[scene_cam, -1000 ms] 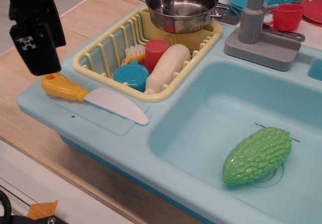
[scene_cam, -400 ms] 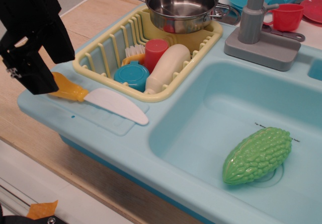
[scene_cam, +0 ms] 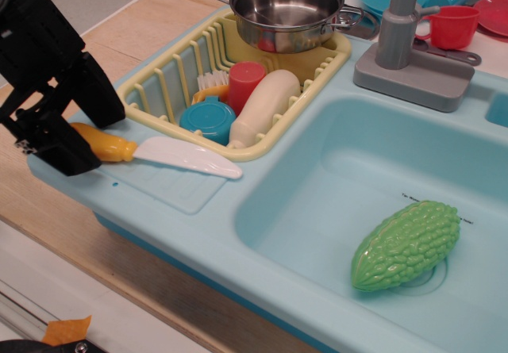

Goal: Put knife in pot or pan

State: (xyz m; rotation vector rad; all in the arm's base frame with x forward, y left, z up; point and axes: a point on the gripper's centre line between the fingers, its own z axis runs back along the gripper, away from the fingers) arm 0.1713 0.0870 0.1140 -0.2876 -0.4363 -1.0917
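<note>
The knife, with a yellow-orange handle and a white blade, lies on the light-blue sink counter at the left, blade pointing right. My black gripper is at its handle end. One finger is behind the handle and one in front, and they look closed on it. The blade is tipped onto its edge and still rests on the counter. The shiny steel pot stands empty at the far end of the yellow dish rack, well behind and to the right of the gripper.
The rack holds a white bottle, a red cup, a blue lid and a brush. A green bumpy gourd lies in the basin. A grey faucet, a red cup and blue dishes stand at the back right.
The gripper came down from above the counter's left end and tilted around the knife handle. The knife turned slightly, its tip swinging toward the rack, and the blade tipped onto its edge.
</note>
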